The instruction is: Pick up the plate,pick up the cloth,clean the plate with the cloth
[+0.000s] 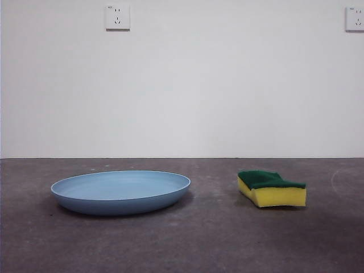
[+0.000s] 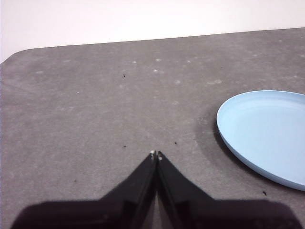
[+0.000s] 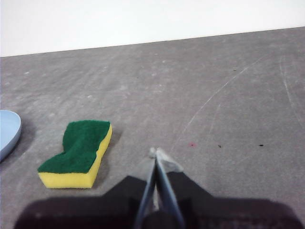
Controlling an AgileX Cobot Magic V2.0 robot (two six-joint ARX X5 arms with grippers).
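The light blue plate lies flat on the dark grey table, left of centre in the front view. The cloth, a yellow sponge with a green scouring top, rests on the table to its right, apart from it. My left gripper is shut and empty, hovering over bare table with the plate off to one side. My right gripper is also shut and empty, with the cloth lying to its side and the plate's rim just showing beyond. Neither arm appears in the front view.
A white wall stands behind the table with two power sockets high up. The table's rounded corner shows in the left wrist view. Pale scratches mark the surface near the right gripper.
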